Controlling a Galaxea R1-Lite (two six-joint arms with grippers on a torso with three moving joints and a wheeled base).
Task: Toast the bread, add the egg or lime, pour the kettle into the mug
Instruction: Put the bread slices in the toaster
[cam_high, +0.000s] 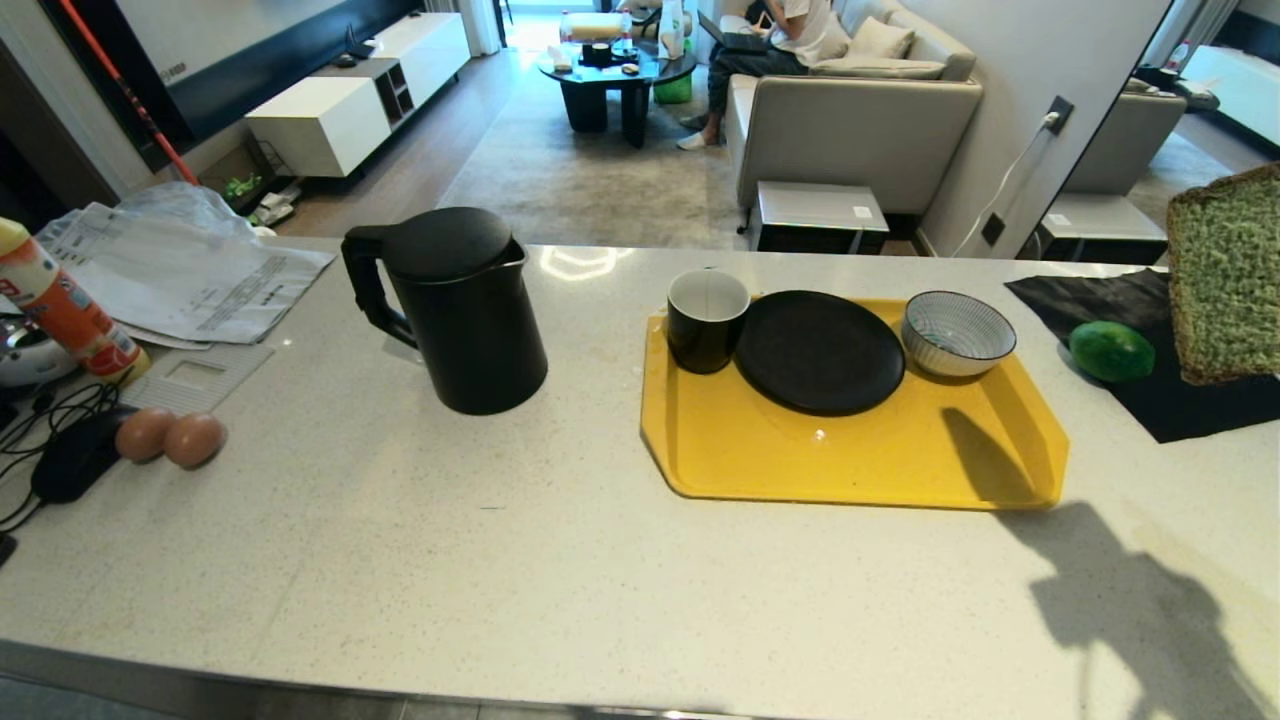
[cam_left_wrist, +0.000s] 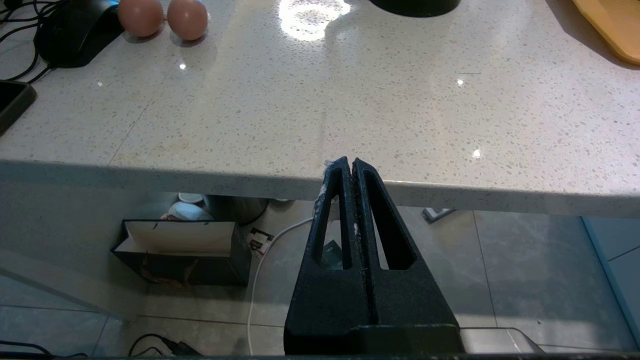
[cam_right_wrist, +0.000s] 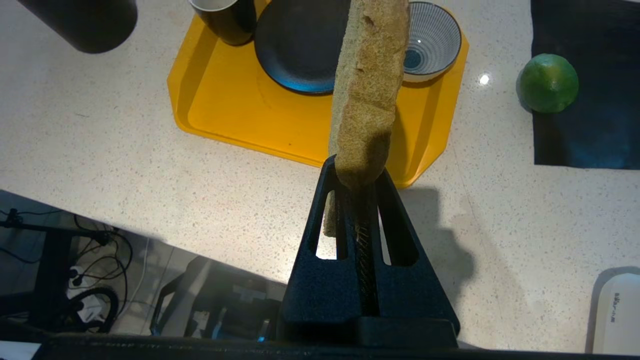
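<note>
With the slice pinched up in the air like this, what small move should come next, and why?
Probably carry the bread across and lower it toward the black plate on the yellow tray. The right pincer grips the slice by one edge, clear of the counter, and the plate lies bare. No toaster is in view.

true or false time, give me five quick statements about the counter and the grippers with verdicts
1. The right gripper is shut on the bread. True.
2. The lime lies in the striped bowl. False: it lies on a black cloth beside the yellow tray.
3. The mug stands on the tray next to the black plate. True.
4. The kettle stands on the tray. False: it stands on the counter, apart from the tray.
5. The left gripper holds an egg. False: it is shut on nothing, at the counter's edge; two brown eggs lie on the counter.
</note>
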